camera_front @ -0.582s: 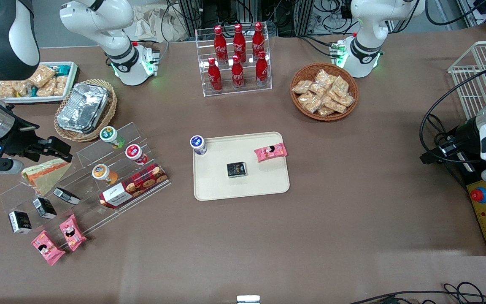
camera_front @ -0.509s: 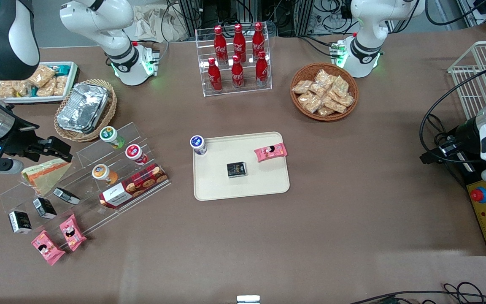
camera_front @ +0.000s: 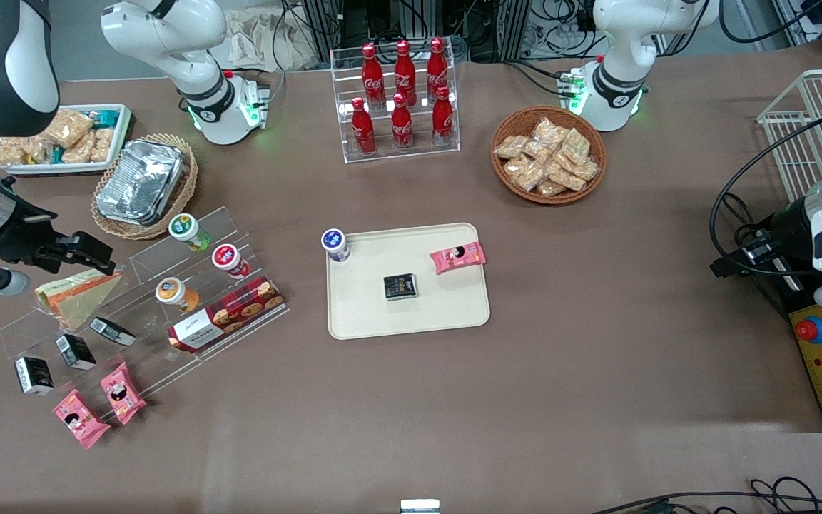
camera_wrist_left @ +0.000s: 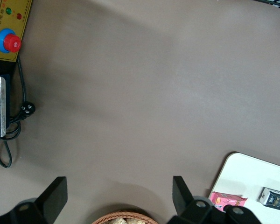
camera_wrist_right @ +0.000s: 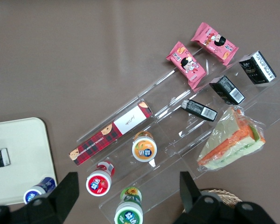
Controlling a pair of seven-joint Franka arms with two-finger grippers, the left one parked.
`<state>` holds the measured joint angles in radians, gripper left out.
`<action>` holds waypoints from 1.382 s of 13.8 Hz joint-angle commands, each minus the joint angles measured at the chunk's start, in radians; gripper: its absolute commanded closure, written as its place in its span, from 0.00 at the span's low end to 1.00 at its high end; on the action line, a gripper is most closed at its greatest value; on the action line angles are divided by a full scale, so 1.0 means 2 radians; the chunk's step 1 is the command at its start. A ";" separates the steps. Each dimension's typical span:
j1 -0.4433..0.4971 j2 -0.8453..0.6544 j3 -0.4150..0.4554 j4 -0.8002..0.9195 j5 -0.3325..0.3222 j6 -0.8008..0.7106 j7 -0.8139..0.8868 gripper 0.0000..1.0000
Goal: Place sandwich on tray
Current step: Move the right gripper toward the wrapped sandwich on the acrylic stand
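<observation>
The wrapped sandwich [camera_front: 72,294] lies on the clear tiered stand, well apart from the cream tray [camera_front: 454,314]. The pincer [camera_front: 90,253] hovers high above it, open. It should probably descend squarely across the wedge's thick edge, avoiding the stand's step.

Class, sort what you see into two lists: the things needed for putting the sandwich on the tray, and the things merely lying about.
Needed:
sandwich, on the clear stepped shelf
tray
gripper, open, above the shelf

Lying about:
cola bottles
foil container
basket of snacks
biscuit box
pink packet on the tray
</observation>
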<state>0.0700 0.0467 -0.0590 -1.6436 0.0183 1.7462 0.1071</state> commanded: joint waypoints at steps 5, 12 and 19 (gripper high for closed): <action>-0.018 0.004 -0.010 0.004 -0.009 -0.009 -0.022 0.04; -0.046 0.004 -0.022 0.005 0.015 -0.010 0.042 0.04; -0.068 0.012 -0.040 0.005 0.049 -0.017 0.136 0.04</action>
<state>-0.0492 0.0662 -0.1408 -1.6458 0.0938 1.7318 0.3151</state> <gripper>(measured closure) 0.035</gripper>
